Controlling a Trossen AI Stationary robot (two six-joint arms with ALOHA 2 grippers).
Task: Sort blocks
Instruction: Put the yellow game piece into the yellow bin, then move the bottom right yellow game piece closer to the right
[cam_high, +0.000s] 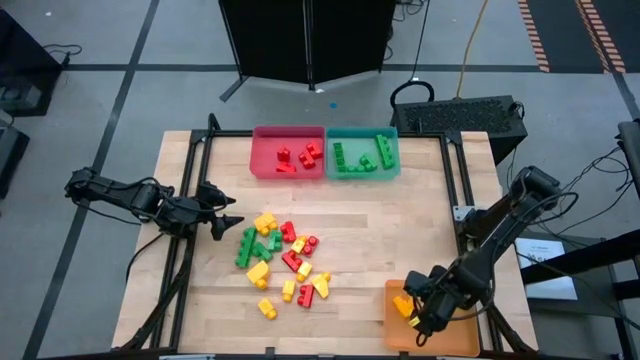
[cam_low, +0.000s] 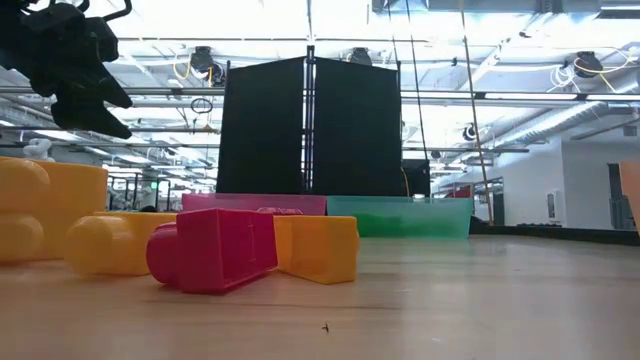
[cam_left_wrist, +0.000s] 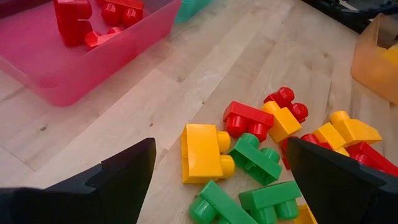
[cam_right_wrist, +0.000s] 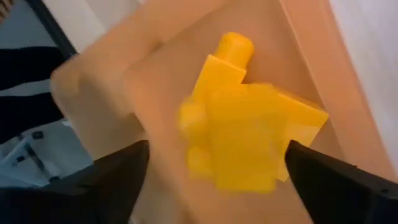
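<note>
The right hand (cam_high: 418, 318) hangs over the orange tray (cam_high: 396, 337) at the near right corner of the table (cam_high: 400, 220), and its fingers stand spread with nothing between them; in the right wrist view a yellow block (cam_right_wrist: 249, 134), just released, falls towards other yellow blocks in the tray below, blurred, so I judge that a drop-off into this tray is the step in hand. The left hand (cam_high: 225, 222) hovers at the left edge of the table just beside the loose pile of blocks (cam_high: 280, 262), its fingers wide apart and empty, looking down on a yellow brick (cam_left_wrist: 202, 152), a red brick (cam_left_wrist: 247, 118) and a green brick (cam_left_wrist: 258, 158) that lie close together, some touching. The red tray (cam_high: 262, 165) at the far edge holds several red bricks and the teal tray (cam_high: 393, 165) beside it holds green ones, while the pile in the middle remains a mix of all three colours, so the sorting looks perhaps a third done. The next move calls for the right hand to lift clear of the tray and for one hand to pick a single brick from the crowded pile without nudging its neighbours.
</note>
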